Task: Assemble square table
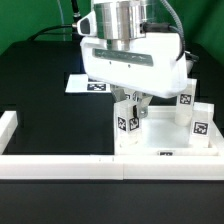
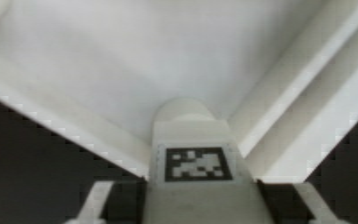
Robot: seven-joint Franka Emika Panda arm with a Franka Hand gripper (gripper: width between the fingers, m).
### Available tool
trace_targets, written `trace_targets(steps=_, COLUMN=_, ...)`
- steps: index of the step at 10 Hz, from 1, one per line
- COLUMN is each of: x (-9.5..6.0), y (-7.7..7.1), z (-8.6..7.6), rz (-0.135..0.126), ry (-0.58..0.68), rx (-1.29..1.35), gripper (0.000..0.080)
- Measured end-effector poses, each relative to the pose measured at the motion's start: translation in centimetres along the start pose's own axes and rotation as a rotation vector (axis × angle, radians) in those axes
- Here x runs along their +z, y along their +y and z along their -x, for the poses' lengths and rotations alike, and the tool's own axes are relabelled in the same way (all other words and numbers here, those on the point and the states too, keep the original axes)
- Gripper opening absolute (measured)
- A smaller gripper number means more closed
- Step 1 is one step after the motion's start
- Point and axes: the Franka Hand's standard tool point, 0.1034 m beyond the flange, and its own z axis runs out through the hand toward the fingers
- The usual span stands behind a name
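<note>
Exterior view: we see the gripper [image 1: 136, 101] hanging over the square tabletop [image 1: 165, 140], which lies flat at the exterior view's right, against the near border wall [image 1: 100, 166]. Between the fingers stands a white leg [image 1: 128, 118], upright, long axis vertical, its tag facing us, at the tabletop's left near corner. Two more legs [image 1: 189, 110] stand upright at the right. The marker board [image 1: 88, 85] lies farther back. On the wrist view we see the jaws pinching the leg [image 2: 197, 150], one finger [image 2: 108, 203] showing at each side, the tray's rim [image 2: 318, 90] just beyond
</note>
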Motion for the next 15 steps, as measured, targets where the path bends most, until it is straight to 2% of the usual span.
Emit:
trace_targets(steps=2, x=0.02, y=-0.14, z=0.25, rz=-0.003, ry=-0.004, rx=0.17, gripper=0.0291)
trace_targets(steps=3, x=0.03, y=-0.14, z=0.26, rz=-0.003, ry=-0.004, rx=0.166, gripper=0.0291)
trace_targets(steps=4, x=0.06, y=-0.12, z=0.27, rz=-0.002, ry=-0.004, rx=0.165, gripper=0.0367)
trace_targets(steps=5, x=0.07, y=-0.12, z=0.28, rz=-0.002, ry=-0.004, rx=0.152, gripper=0.0367)
trace_targets(steps=7, x=0.03, y=-0.06, z=0.41, rz=0.01, ry=-0.018, rx=0.059, gripper=0.0622)
trace_targets(steps=9, x=-0.03, y=-0.24, z=0.46, rz=0.04, ry=-0.017, rx=-0.204, gripper=0.0641)
trace_targets(steps=10, x=0.06, y=-0.28, z=0.67, rz=0.068, ry=-0.026, rx=-0.356, gripper=0.0648)
trace_targets(steps=15, x=0.44, y=-0.1, z=0.45, rz=0.09, ry=-0.055, rx=-0.745, gripper=0.0649)
